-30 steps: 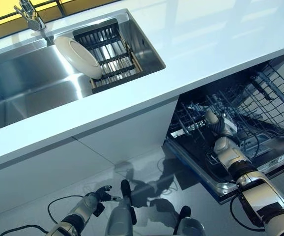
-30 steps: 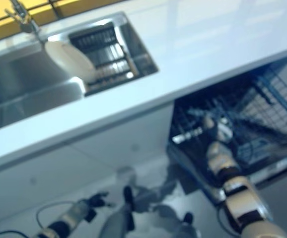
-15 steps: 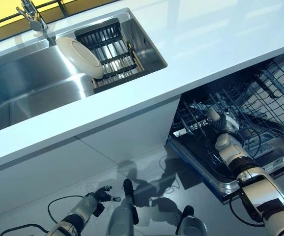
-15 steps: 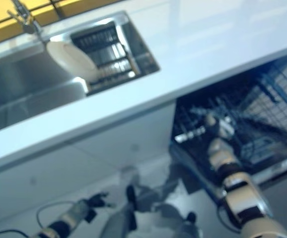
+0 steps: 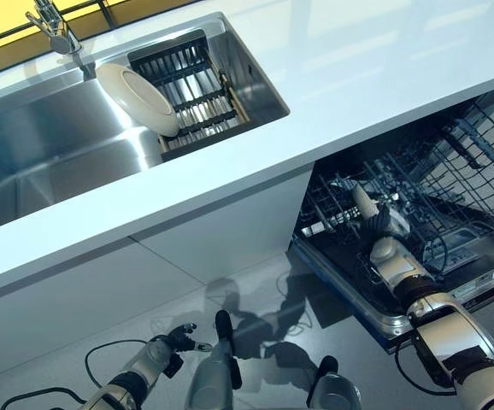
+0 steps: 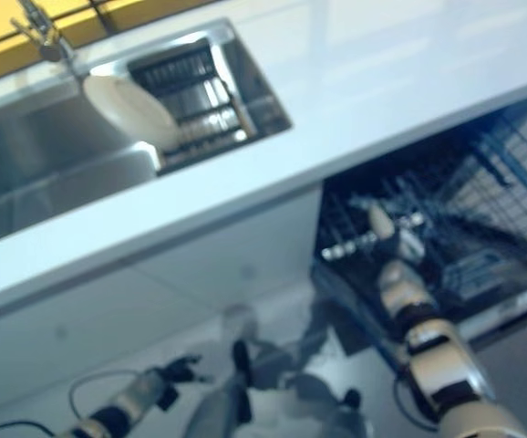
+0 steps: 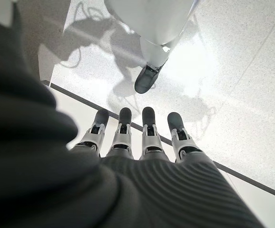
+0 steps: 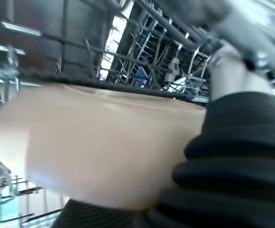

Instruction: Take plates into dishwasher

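Plate [image 5: 362, 202] in the right hand [image 5: 385, 224] now stands on edge among the prongs of the dishwasher's lower rack [image 5: 435, 184], its rim tipped up toward the cabinet. In the right wrist view the cream plate fills the picture against the palm, with rack wires just behind it; the fingers are hidden behind it. Compared with half a second ago, the plate sits a little further up and to the left in the rack and shows more of its edge, while the forearm has pulled slightly down and left with it. That suggests the hand is steering the plate into a slot, and its fingers are opening to let it go. A second plate [image 5: 138, 99] leans in the dish rack [image 5: 196, 85] inside the sink [image 5: 50, 154], set into the tabletop [image 5: 358, 77], unmoved throughout. The left hand [image 7: 142, 142] hangs low over the floor [image 7: 242, 71], fingers straight and holding nothing, as before.
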You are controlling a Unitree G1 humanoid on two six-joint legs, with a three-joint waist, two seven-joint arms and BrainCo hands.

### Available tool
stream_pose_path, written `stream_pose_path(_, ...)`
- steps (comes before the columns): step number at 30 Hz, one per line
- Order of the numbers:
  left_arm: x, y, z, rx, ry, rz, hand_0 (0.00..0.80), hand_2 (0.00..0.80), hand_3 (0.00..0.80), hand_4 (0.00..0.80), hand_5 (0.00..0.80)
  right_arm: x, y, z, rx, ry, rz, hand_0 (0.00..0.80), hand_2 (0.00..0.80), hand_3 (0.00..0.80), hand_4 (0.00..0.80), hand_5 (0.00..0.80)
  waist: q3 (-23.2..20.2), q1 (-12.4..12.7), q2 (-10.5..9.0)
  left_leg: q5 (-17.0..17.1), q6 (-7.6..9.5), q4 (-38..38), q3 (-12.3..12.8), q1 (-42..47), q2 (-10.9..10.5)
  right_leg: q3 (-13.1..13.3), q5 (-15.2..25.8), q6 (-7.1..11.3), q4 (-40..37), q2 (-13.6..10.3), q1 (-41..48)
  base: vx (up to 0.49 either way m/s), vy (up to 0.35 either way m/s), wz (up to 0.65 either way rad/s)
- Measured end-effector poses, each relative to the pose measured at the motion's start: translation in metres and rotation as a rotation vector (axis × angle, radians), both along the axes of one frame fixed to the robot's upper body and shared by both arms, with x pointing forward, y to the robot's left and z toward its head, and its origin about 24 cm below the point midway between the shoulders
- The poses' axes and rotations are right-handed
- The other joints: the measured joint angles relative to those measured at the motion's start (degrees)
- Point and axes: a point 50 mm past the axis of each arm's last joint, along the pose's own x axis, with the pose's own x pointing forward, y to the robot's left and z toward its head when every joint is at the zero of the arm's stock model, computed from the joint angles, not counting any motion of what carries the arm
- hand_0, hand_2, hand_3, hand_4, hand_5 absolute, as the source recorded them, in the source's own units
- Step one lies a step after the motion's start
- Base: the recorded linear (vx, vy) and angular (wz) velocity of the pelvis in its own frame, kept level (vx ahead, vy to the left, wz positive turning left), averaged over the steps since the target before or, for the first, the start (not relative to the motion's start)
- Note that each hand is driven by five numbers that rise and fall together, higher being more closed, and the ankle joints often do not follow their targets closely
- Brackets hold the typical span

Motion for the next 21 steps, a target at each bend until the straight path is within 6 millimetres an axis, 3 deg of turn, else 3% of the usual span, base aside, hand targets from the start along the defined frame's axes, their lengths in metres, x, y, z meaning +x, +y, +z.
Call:
stream_pose_path(5, 0.001, 0.000, 0.000, -0.001, -0.003, 0.001, 0.000, 0.000, 0.000, 0.000, 0.000, -0.004, -0.001, -0.004, 0.020, -0.014, -0.017, 0.000, 0.000, 0.000, 0.000, 0.000, 0.18, -0.03, -0.58, -0.01, 0.00, 0.01, 0.00, 0.20, 0.04, -0.15, 0.02, -0.01, 0.01, 0.10, 0.39, 0.001, -0.009, 0.01)
stream_pose_path(12, 0.003, 0.009, 0.004, 0.013, -0.009, 0.038, 0.000, 0.000, 0.000, 0.000, 0.000, -0.017, 0.002, -0.015, 0.061, -0.035, -0.024, 0.000, 0.000, 0.000, 0.000, 0.000, 1.67, -0.09, -4.38, -0.09, 0.00, -0.24, -0.11, 1.47, 0.46, -0.17, 0.06, -0.06, 1.42, 0.10, 1.17, -0.001, -0.040, 0.02)
stream_pose_path(21, -0.001, 0.028, 0.006, 0.045, 0.000, 0.092, 0.000, 0.000, 0.000, 0.000, 0.000, -0.031, 0.010, -0.019, 0.150, -0.094, 0.014, 0.000, 0.000, 0.000, 0.000, 0.000, 1.31, -0.15, -6.65, -0.42, -0.41, -0.21, 1.28, 2.27, 1.05, -0.29, 0.86, -0.69, -0.68, 0.73, 2.43, 0.001, -0.013, -0.03)
